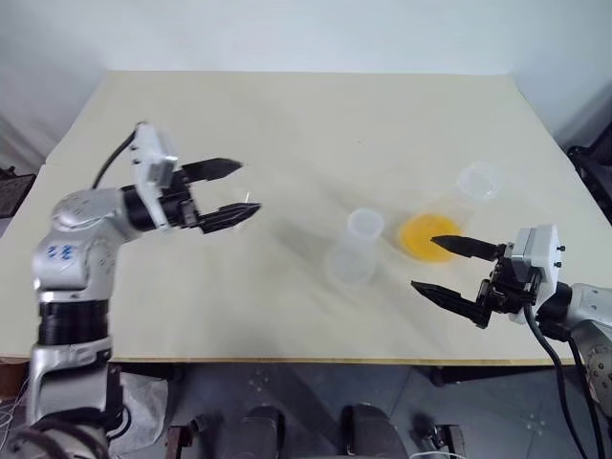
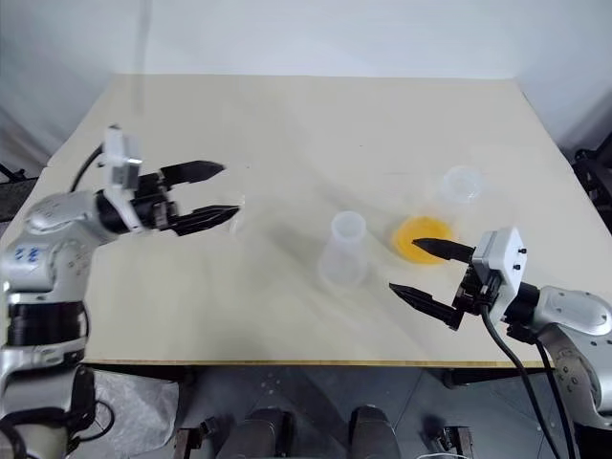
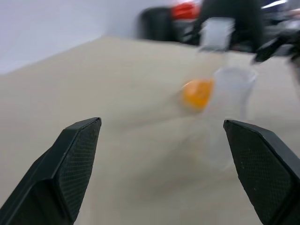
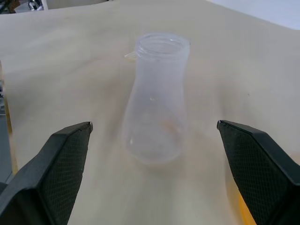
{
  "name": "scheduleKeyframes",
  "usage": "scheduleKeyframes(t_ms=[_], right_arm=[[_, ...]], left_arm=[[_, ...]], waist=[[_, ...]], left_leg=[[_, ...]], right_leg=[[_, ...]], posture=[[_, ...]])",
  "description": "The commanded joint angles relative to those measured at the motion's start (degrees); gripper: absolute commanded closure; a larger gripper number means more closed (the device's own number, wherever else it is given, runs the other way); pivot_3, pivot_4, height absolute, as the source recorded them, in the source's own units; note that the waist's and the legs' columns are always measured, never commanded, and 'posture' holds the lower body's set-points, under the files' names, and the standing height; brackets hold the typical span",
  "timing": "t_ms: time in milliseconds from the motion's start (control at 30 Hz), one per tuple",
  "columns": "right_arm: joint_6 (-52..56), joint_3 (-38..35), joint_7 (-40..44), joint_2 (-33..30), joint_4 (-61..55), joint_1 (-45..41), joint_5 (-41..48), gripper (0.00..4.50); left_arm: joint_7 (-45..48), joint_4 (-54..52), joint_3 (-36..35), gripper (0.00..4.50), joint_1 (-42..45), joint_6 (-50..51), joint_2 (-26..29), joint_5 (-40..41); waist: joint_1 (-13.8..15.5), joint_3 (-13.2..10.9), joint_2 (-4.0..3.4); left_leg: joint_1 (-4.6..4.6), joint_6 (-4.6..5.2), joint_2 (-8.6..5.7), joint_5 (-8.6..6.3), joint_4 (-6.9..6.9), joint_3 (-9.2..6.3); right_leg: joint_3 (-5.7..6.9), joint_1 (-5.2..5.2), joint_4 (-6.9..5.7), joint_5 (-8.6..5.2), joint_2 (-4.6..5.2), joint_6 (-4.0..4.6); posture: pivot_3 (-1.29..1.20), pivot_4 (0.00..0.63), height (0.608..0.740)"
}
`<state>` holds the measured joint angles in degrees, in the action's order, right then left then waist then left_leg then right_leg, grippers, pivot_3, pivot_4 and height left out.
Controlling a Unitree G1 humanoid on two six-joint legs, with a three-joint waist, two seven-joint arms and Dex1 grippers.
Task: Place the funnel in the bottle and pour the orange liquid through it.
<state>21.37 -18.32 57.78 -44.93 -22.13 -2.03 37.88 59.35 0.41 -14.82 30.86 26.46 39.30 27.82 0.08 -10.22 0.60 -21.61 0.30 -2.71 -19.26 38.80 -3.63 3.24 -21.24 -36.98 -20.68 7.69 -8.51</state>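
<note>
- The left jaws stand wide open and level over the worktop point(image 1: 287, 115), tips aimed toward 3 o'clock in the head views; I see nothing clamped between them.
- A faint clear shape sits right at the tip of their lower finger, at about 4 o'clock from the gap. It is probably the funnel point(image 1: 245, 203), but it is too pale to make out its axis or whether the finger touches it.
- The right jaws are also wide open and empty, level, tips pointing toward 10 o'clock.
- The bottle point(image 1: 354, 251) stands upright near mid-worktop with its long axis vertical and its open neck up. It lies at about 9 o'clock from the right jaws, near but apart, and at about 4 o'clock from the left jaws, well apart.
- The right arm is the nearer one to the bottle, whose neck sits square between the fingers in the right wrist view. The left arm is nearer to the funnel.
- The orange liquid point(image 1: 427, 236) sits in a clear vessel at 3 o'clock from the bottle, just beside it, and at 12 o'clock from the right jaws. The upper right finger overlaps the vessel's near edge in the head views, so a careless sweep there could tip it.
- The vessel's clear open top shows beyond the liquid at about 1 o'clock.
- Bare worktop lies between the funnel and the bottle's neck.
</note>
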Motion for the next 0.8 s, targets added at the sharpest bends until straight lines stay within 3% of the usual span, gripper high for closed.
scheduleKeyframes(t_ms=[33,200,367,433,600,800], right_arm=[[-0.62,-0.42,1.46,-0.62,0.32,-1.28,0.94,0.0],[-0.73,0.08,2.34,-0.28,1.48,-2.93,0.81,0.0],[-1.05,0.82,2.97,0.07,2.07,-3.52,0.48,0.0],[-1.45,1.66,2.85,0.65,2.69,-4.44,0.02,0.0],[-2.04,1.97,1.7,2.1,1.08,-3.43,-0.27,0.0],[-2.97,1.09,-0.17,3.46,-2.14,0.54,-0.52,0.0]], left_arm=[[-5.44,-5.8,-6.62,0.05,-7.33,-0.76,1.11,0.27],[-12.58,-13.68,-16.46,0.05,-23.45,0.26,-1.36,1.88],[-15.15,-15.22,-18.0,0.05,-27.85,0.99,-2.32,4.14],[-15.12,-13.42,-16.43,0.05,-27.0,-0.68,-2.37,3.11],[-15.91,-5.15,-7.67,0.05,-13.82,2.38,0.23,0.49],[-16.56,2.51,3.21,0.05,-1.93,10.78,5.37,-5.03]], waist=[[-0.02,0.0,0.0],[-0.03,-0.01,-0.01],[0.87,-0.03,-0.05],[1.21,-0.03,-0.06],[1.53,-0.05,-0.09],[0.72,-0.05,-0.09]], left_leg=[[0.0,0.0,0.0,0.0,0.01,-0.01],[0.0,-0.01,0.01,-0.01,0.0,-0.05],[0.04,-0.04,0.02,-0.02,0.11,-0.15],[0.09,-0.06,0.01,-0.04,0.14,-0.2],[0.17,-0.05,-0.09,-0.08,0.16,-0.5],[0.21,-0.03,-0.13,-0.1,-0.11,-0.41]], right_leg=[[0.0,0.0,0.02,0.0,0.0,0.0],[-0.33,0.03,0.1,0.0,0.04,0.01],[-0.39,0.17,0.38,-0.02,0.06,0.05],[-0.4,0.31,0.53,-0.01,0.05,0.05],[-0.31,0.57,0.59,-0.01,0.04,0.05],[-0.15,0.5,0.43,-0.01,-0.03,0.03]], posture=[[0.0,0.15,0.74],[0.0,0.15,0.74],[0.0,0.15,0.74],[0.0,0.15,0.74],[0.0,0.15,0.74],[0.0,0.15,0.74]])
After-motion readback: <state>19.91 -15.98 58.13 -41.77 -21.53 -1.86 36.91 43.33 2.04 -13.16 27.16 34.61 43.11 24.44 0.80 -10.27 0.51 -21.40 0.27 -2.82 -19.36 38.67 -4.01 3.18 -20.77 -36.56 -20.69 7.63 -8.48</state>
